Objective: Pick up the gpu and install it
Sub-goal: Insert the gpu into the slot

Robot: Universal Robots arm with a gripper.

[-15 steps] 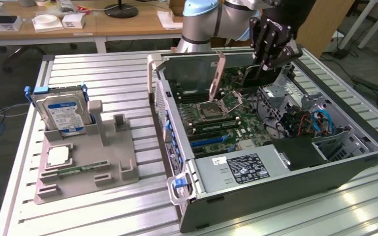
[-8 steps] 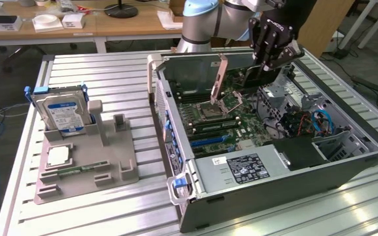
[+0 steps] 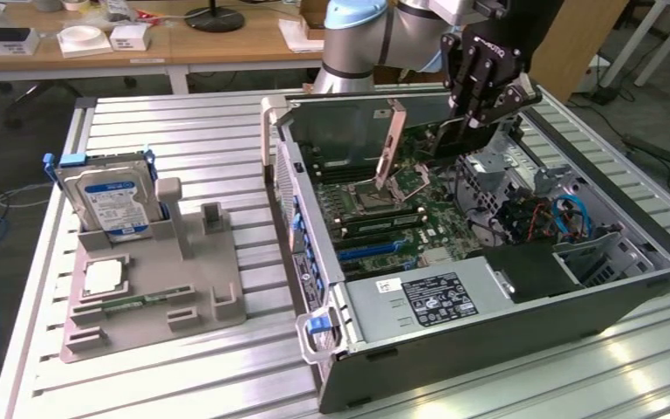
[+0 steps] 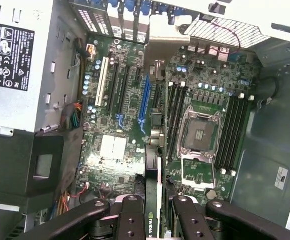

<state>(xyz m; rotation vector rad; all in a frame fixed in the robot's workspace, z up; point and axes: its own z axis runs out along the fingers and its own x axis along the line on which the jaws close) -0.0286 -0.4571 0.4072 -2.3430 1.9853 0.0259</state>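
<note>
The jaws are closed on the gpu [image 3: 422, 147], clamping the thin card between them by its upper edge. In the wrist view we see the card edge-on [image 4: 152, 180], running straight out from between the two black fingers [image 4: 130, 220], one pressed against each face. In the exterior view the gpu hangs upright beneath the jaws, with its silver bracket [image 3: 390, 144] at the end towards the exterior view's left.

The jaws and card sit over the open computer case [image 3: 614, 292], which lies on its side on the slatted metal surface [image 3: 172, 131]. Directly below the jaws is the motherboard [image 4: 115, 145]. Its blue expansion slot [image 4: 145, 100] lies just to one side of the card's line and the empty CPU socket [image 4: 199, 132] to the other. We cannot tell whether the card's lower edge touches the board.

The grey power supply [image 3: 428, 297] sits in the case, further from the jaws than the board. Well apart from the jaws, towards the exterior view's left, a hard drive [image 3: 108, 196] stands upright in a grey holder [image 3: 195, 297] on the surface.
</note>
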